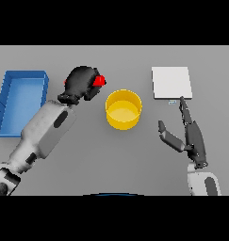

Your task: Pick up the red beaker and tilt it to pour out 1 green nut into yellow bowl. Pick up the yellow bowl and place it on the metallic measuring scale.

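My left hand is curled round the red beaker, which shows only as a red patch at the hand's right side, held above the table just left of the yellow bowl. The beaker looks tipped toward the bowl. No green nut is visible in the bowl or in the beaker. The metallic measuring scale is a pale square plate at the back right. My right hand lies open below the scale, its fingers straight and pointing at the scale's front edge, thumb spread to the left.
A blue tray stands at the left edge of the table, close beside my left forearm.
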Action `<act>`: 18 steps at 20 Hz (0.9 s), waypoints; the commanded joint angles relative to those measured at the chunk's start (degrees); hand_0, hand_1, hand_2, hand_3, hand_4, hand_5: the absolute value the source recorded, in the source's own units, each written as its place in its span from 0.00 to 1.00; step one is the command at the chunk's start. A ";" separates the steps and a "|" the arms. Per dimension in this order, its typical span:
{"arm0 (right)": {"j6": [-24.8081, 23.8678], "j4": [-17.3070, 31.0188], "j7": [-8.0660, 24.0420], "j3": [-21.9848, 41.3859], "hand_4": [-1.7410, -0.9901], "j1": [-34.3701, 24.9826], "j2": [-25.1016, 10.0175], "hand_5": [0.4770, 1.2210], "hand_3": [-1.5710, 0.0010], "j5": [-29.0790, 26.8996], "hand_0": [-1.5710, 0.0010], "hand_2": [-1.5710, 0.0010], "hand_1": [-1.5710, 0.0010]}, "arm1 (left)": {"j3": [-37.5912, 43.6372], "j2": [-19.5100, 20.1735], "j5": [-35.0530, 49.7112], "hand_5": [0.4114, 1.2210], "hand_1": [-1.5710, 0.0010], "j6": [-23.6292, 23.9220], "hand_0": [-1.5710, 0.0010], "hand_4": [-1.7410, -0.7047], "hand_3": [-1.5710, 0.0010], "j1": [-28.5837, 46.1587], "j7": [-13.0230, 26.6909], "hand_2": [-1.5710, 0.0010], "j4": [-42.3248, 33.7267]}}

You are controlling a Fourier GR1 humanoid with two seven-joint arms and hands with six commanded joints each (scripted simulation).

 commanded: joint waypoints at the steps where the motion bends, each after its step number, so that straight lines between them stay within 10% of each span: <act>1: -0.05 -0.21 -0.53 0.03 0.63 0.50 -0.12 0.30 1.00 0.15 1.00 1.00 1.00 | -1.50 0.38 -1.51 0.93 0.00 -0.87 0.00 0.00 0.00 -1.08 0.10 0.00 0.88; 7: -0.30 0.03 -0.70 0.03 0.61 0.95 0.45 0.30 1.00 -0.02 1.00 1.00 1.00 | -9.33 3.51 -8.58 0.98 0.00 -6.72 0.00 0.07 0.00 -7.14 -1.25 0.00 1.97; 11: -0.25 1.05 -1.86 -0.54 0.60 0.43 1.27 0.27 1.00 -1.49 1.00 1.00 1.00 | -15.37 3.18 -12.66 0.99 0.00 -11.68 0.00 0.04 0.19 -12.46 -3.68 0.00 5.78; 18: -0.39 1.04 -2.52 -1.16 0.60 0.93 2.07 0.22 1.00 -2.86 1.00 1.00 1.00 | -26.15 2.53 -19.52 1.00 0.00 -17.39 0.00 0.01 0.04 -18.99 -9.48 0.00 9.77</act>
